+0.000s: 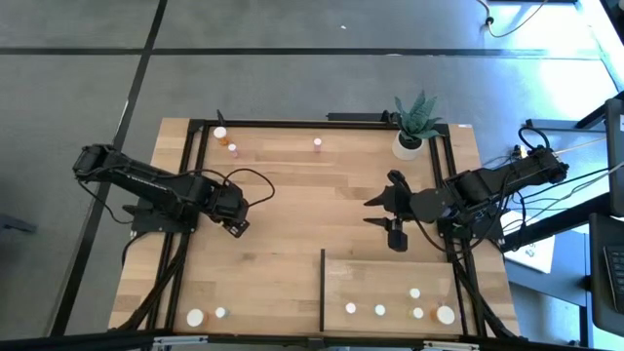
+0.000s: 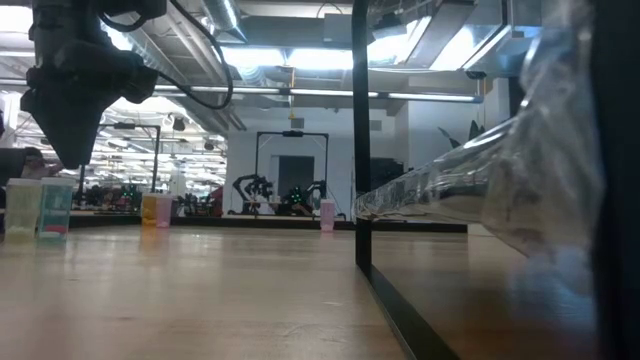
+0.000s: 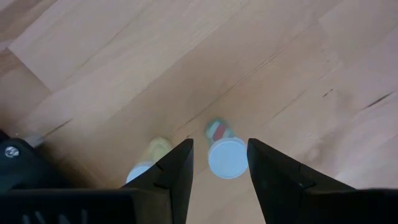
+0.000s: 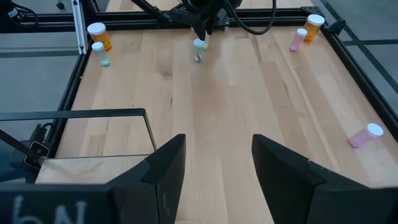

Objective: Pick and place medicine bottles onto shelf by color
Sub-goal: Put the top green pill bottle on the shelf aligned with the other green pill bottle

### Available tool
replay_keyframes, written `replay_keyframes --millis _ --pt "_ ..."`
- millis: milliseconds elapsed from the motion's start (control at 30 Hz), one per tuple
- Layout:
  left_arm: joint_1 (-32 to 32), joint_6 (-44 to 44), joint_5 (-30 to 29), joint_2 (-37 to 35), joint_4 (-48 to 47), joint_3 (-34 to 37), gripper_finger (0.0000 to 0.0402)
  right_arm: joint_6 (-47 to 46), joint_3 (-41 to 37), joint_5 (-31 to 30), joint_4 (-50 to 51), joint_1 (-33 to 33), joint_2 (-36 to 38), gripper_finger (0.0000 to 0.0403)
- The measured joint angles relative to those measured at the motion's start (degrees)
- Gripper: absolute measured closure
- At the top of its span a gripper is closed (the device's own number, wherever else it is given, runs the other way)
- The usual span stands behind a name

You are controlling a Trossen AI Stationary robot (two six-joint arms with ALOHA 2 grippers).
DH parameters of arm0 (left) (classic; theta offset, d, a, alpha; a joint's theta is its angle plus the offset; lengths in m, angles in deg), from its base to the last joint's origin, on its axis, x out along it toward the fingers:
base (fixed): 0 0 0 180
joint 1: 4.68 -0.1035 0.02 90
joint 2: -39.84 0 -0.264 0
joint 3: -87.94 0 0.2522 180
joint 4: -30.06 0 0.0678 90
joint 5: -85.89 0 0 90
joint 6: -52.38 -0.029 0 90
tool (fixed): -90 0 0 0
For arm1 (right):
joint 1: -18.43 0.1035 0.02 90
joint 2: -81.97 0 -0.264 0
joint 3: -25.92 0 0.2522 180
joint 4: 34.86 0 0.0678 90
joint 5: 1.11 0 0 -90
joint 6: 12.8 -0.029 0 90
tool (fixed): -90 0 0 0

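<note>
Two grippers are in play, and only the left gripper [image 3: 219, 142] is at work. It hangs over the left half of the table [image 1: 292, 195], pointing down. Its jaws stand apart, released, with one finger on each side of a small bottle [image 3: 227, 158] that stands upright on the wood. Gaps show between the white cap and both fingers, so nothing is grasped. From across the table, in the right wrist view, the fingertips appear to sit just above the cap rather than around the body. A second, yellowish bottle [image 3: 149, 158] stands just beside the first, close to the outer face of one finger.

The right gripper [image 4: 214, 140] waits near the middle of the table, beside the shelf [image 1: 380, 278], with its jaws apart and empty. Five bottles already stand on the shelf. Others stand along the far edge of the table, and two stand at the near left corner.

**Step in hand:** the approach to a pick. The grasp has not yet been made.

**Next move:**
1. Lower the left gripper until the pads are level with the bottle body.
2. Keep the outer finger clear of the yellowish neighbour, which could tip over.
3. Close the jaws, lift straight up, then carry the bottle toward the shelf.

The body colour of the bottle cannot be read with certainty, so its place on the shelf stays undecided.
</note>
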Motion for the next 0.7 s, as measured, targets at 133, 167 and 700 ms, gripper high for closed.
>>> replay_keyframes --millis 133,167,700 --pt "0.2 -0.11 0.0 0.0 0.11 0.0 0.0242 0.0 0.0 0.0 0.0 0.0 0.0 0.0216" --pt "0.42 -0.12 -0.02 0.0 0.27 0.0 0.0235 0.0 0.0 0.0 0.0 0.0 0.0 0.0216" --pt "3.23 0.69 0.01 1.82 0.81 -0.02 0.018 0.0 0.0 0.02 0.0 0.0 0.02 0.0216"
